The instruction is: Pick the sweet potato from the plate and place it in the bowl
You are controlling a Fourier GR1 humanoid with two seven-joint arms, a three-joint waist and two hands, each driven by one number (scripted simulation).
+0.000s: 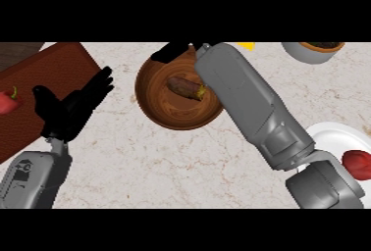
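The sweet potato [187,87] lies inside the brown wooden bowl [156,105], on the bowl's floor, slightly toward the far side, tilted diagonally across the view. The bowl stands on the pale marbled worktop [181,166], near the centre of the view. The right forearm [250,103] reaches diagonally from the lower right across the right rim of the bowl and covers part of it. The right robot hand [172,50] shows only as a dark shape at the far rim of the bowl, beyond the sweet potato and apart from it; whether its fingers are spread or curled cannot be determined, because the forearm and the edge of the view hide most of it. The left robot hand [69,110] is at the left of the view, spread, with the fingers straight and pointing away from the robot, the thumb held out to the side, and nothing held in it. It sits over the edge of a reddish-brown cutting board [43,66] that lies on the worktop at the left. A red pepper [9,100] rests on that board at the left edge of the view. A white plate [337,135] lies at the right, partly hidden behind the right arm, with a red item [358,163] on it. A grey cup-like container [313,51] with dark contents stands at the far right.
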